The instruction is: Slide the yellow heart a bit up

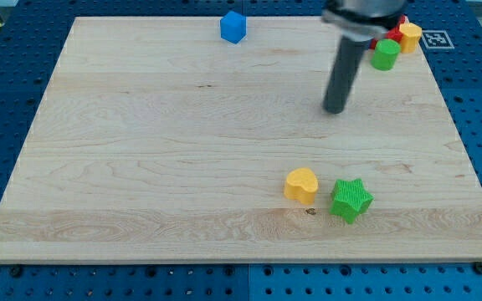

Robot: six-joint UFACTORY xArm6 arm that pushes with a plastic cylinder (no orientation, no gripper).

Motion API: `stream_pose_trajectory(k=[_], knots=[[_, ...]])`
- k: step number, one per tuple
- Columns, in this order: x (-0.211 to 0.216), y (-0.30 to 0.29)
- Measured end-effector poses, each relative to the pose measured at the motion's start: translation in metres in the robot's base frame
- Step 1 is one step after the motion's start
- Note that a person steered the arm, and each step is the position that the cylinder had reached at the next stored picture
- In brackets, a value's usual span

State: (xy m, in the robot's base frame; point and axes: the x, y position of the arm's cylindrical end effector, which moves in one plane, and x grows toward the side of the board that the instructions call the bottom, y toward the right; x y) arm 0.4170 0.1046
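Note:
The yellow heart [301,185] lies on the wooden board [141,167] at the lower middle-right. A green star [351,200] sits just to its right, close to it. My tip [335,109] is the lower end of the dark rod, well above the heart toward the view's top and slightly to its right, touching no block.
A blue cube [233,27] stands near the board's top edge at the middle. A green cylinder [384,55], a red block [394,33] and a yellow hexagonal block [410,37] cluster at the top right corner, partly behind the arm. A dark blue pegboard surrounds the board.

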Motion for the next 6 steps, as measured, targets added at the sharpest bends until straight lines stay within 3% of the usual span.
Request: stream_pose_trajectory(k=[1, 2, 3, 5, 6], knots=[[0.043, -0.045], [0.117, -0.07], [0.164, -0.08], [0.149, -0.061], [0.12, -0.047]])
